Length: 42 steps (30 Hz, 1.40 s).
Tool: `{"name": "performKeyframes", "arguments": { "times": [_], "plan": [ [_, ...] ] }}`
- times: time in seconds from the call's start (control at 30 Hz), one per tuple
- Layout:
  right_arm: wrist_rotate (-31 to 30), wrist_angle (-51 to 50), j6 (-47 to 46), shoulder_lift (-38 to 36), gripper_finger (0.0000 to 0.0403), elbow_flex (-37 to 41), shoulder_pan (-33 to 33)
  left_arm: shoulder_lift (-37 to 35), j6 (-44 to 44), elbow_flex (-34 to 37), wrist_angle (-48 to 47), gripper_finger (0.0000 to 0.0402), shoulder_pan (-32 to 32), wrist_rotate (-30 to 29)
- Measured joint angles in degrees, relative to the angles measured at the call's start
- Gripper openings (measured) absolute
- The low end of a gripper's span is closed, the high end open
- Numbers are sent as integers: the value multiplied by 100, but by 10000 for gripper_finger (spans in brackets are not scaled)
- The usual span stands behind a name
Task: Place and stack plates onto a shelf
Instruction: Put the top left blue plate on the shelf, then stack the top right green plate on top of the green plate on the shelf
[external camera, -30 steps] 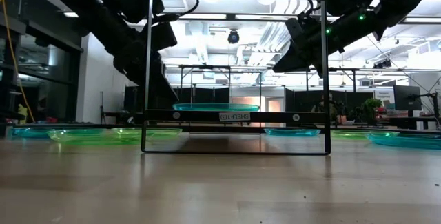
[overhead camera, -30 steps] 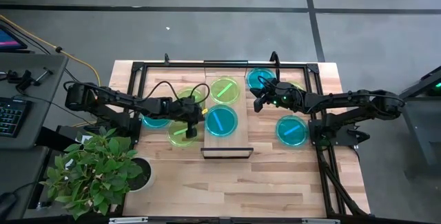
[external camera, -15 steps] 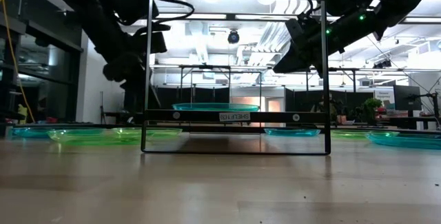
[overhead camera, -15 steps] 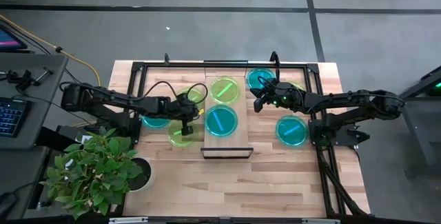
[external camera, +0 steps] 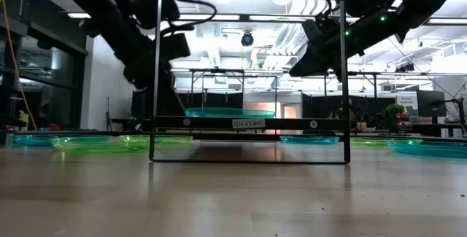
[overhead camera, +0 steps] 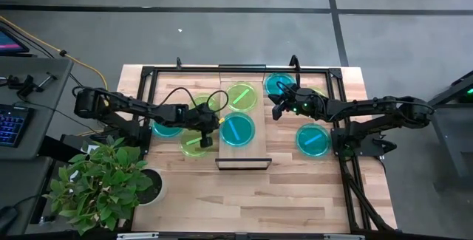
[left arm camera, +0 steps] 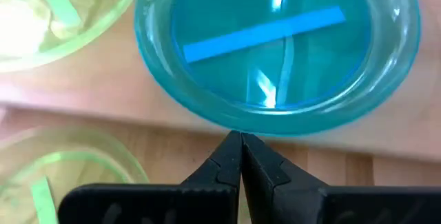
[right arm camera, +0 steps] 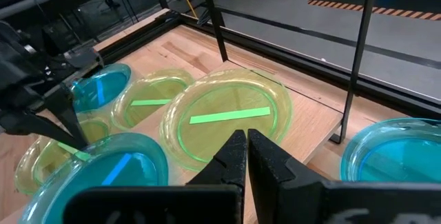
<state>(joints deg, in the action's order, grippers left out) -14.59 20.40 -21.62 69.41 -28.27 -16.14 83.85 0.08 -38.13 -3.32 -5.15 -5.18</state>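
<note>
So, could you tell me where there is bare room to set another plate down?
The tabletop is bare in front of the shelf. The tabletop nearest the potted plant is open too. It is crowded left of the shelf, where plates cluster under the left gripper.

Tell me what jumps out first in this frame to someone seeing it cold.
The bright plates: a cyan plate and a yellow-green plate sit side by side on the shelf at the table's centre, with more scattered on the tabletop to either side. The left pincer, shut and empty, hangs over a yellow-green plate just left of the shelf, while the right pincer hovers shut at the shelf's right edge.
</note>
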Motion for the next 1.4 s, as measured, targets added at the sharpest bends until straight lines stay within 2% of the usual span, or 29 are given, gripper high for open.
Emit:
{"name": "performKeyframes", "arguments": {
  "times": [0.47,0.63,0.83,0.97,1.17,1.4],
  "plan": [
    [0,-5,8,0,0,0,0,160,26,-59,260,0,120,-8],
    [-2,-64,24,0,0,0,0,-67,103,-56,108,0,120,-527],
    [-2,-131,26,0,0,0,0,-766,62,-54,-349,0,109,-1253],
    [-2,-173,26,0,0,0,0,-1327,71,220,-123,0,84,-1546],
    [-4,-214,106,0,0,0,1,-2159,174,916,796,0,-130,-1143],
    [-193,-212,65,0,0,0,0,-2677,207,1135,895,0,-245,-958]
  ]
}}
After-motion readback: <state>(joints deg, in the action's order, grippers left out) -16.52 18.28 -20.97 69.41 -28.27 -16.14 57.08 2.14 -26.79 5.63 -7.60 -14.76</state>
